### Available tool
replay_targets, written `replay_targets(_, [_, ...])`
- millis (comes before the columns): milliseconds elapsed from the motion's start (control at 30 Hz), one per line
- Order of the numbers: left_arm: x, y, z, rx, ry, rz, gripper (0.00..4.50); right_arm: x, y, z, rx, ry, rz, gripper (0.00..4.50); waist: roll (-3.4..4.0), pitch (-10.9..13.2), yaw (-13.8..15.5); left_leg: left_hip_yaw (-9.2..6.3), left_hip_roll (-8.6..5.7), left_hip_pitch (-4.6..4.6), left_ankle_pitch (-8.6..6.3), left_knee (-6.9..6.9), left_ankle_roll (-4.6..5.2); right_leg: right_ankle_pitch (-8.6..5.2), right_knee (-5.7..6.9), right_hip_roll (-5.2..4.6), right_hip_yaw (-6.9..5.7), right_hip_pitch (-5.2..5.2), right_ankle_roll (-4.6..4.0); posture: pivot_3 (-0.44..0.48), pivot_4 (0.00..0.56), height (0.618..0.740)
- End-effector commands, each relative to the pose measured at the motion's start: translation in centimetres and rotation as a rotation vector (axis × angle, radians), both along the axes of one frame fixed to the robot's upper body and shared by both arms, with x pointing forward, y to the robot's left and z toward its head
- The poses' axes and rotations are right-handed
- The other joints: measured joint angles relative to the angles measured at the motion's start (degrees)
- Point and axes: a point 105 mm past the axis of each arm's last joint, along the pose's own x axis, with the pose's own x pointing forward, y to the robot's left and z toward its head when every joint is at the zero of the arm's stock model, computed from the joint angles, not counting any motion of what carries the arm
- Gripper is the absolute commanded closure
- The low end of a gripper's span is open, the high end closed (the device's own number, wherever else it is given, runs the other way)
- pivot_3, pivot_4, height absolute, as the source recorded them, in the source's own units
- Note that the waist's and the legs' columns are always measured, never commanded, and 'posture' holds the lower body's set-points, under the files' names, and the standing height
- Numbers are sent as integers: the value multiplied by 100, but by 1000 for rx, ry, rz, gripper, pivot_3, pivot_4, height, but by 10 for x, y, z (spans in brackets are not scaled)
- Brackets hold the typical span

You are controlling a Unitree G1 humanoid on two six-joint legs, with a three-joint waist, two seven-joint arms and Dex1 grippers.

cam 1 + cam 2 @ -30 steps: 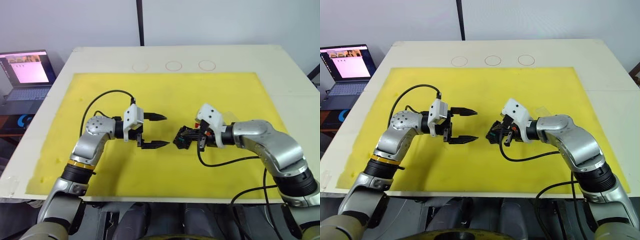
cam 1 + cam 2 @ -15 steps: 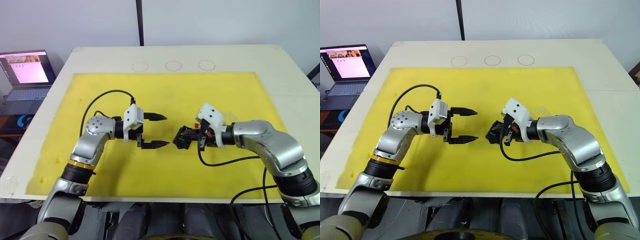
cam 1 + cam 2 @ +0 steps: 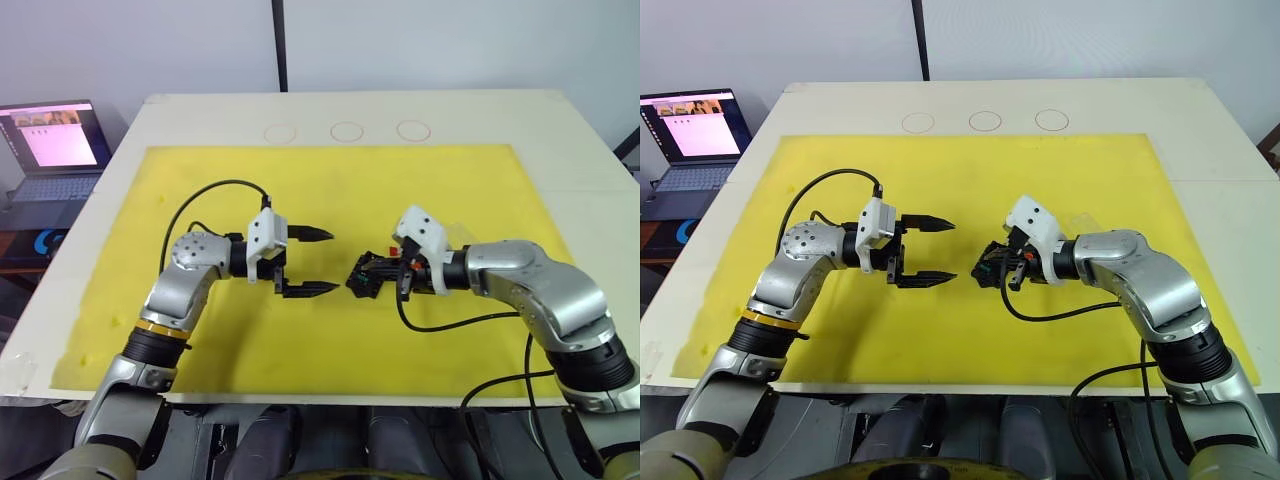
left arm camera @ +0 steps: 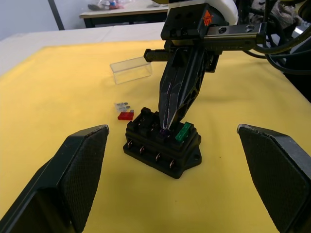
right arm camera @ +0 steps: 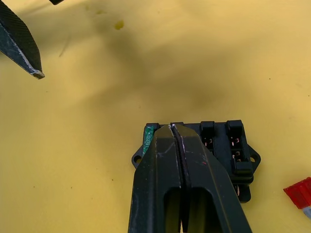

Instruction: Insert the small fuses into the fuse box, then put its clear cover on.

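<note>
Right gripper [image 4: 166,127] clenched on a purple fuse [image 4: 164,130], tip pressed into the fuse box [image 4: 163,148] at frame centre. Green fuse [image 4: 182,132] is seated. Red fuse [image 4: 125,115] and a grey one [image 4: 121,105] lie loose just right of the box; clear cover [image 4: 130,70] farther right. Left gripper [image 3: 308,262] released, idle. Fuses look light, stiff, slippery: pinch the flat plastic body, blades down. Box is light and may skid.

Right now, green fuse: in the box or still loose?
In. The green fuse stands seated in a slot at one end of the fuse box; the red fuse lies loose on the yellow mat beside the box.
</note>
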Motion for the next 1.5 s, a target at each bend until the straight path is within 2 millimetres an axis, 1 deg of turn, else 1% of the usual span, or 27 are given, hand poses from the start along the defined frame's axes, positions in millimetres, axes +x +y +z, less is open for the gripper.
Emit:
replay_targets(33, [0,-1,8,-2,-37,-11,0,2,-2,3,-1,-11,-8,4484,0,0,0,0,0,0,0,0,0,0,0,0,0,0,0,0,150,740])
replay_targets(300, [0,-2,8,-2,-38,-12,0,2,-2,4,-1,-17,-6,4484,0,0,0,0,0,0,0,0,0,0,0,0,0,0,0,0,150,740])
replay_targets(400, [0,-1,8,-4,-38,-11,0,4,-1,13,33,-56,0,4484,0,0,0,0,0,0,0,0,0,0,0,0,0,0,0,0,150,740])
replay_targets(433, [0,0,8,-4,-38,-11,0,4,1,19,54,-81,9,4484,0,0,0,0,0,0,0,0,0,0,0,0,0,0,0,0,150,740])
replay_targets(500, [0,3,11,-14,-31,-4,0,1,7,47,178,-129,26,4484,-1,1,0,0,0,0,0,0,0,0,0,0,0,0,0,0,150,740])
replay_targets(567, [0,8,14,-20,-28,1,0,0,5,66,231,-176,20,4484,0,1,-8,-3,0,0,0,-2,0,0,1,0,1,-2,0,0,150,740])
replay_targets(633, [2,15,19,-32,-19,18,0,2,-6,79,240,-229,-22,4484,0,1,-4,-7,0,0,0,-2,0,0,1,0,1,-3,0,0,150,740])
replay_targets(700, [7,25,25,-39,-25,55,0,4,-22,87,219,-281,-75,4484,0,1,12,-8,0,0,0,-2,1,0,1,0,1,-3,0,0,150,740])
replay_targets(767, [15,37,31,-42,-39,109,0,3,-40,87,175,-308,-118,4102,-1,1,29,-8,-1,-1,-9,-1,16,0,0,0,0,-2,0,0,150,740])
replay_targets(833, [22,52,32,-26,-36,173,0,2,-63,81,117,-326,-181,3545,-1,1,27,-1,-2,-2,-15,0,27,0,-1,0,-3,0,0,0,150,740])
replay_targets(900, [30,68,30,-16,-32,250,0,-2,-83,73,72,-324,-233,2847,-1,1,13,4,-2,-1,-16,-1,27,0,0,0,-3,0,0,0,150,740])
replay_targets(967, [34,80,27,-9,-37,307,0,-3,-96,70,61,-329,-285,2133,0,1,-14,5,0,-1,-16,-3,28,0,2,1,-3,-2,0,0,150,740])
replay_targets(1033, [38,99,24,-8,-36,395,0,-7,-115,68,55,-331,-356,1407,0,0,-31,5,2,1,-16,-3,28,0,5,1,0,-3,0,0,150,740])
replay_targets(1133, [39,120,19,6,-34,475,0,-14,-132,62,57,-318,-417,328,0,0,-29,3,2,2,-16,-4,28,0,5,1,0,-4,0,0,150,740])
replay_targets(1167, [39,124,17,11,-36,493,0,-17,-135,60,58,-311,-427,48,0,0,-18,2,2,2,-16,-5,28,0,5,1,1,-4,0,0,150,740])
replay_targets(1267, [37,136,13,30,-39,536,0,-24,-148,51,54,-285,-465,48,0,0,9,2,2,2,-16,-3,29,0,4,-1,2,-3,0,0,150,740])
replay_targets(1367, [36,137,13,31,-43,537,0,-22,-153,49,40,-294,-495,48,0,0,22,1,1,2,-17,0,29,2,5,-3,2,0,-2,0,150,740])
replay_targets(1500, [36,132,16,26,-54,528,0,-20,-146,53,85,-279,-470,48,0,0,12,1,1,3,-17,-2,29,4,4,-2,2,0,-1,0,150,740])
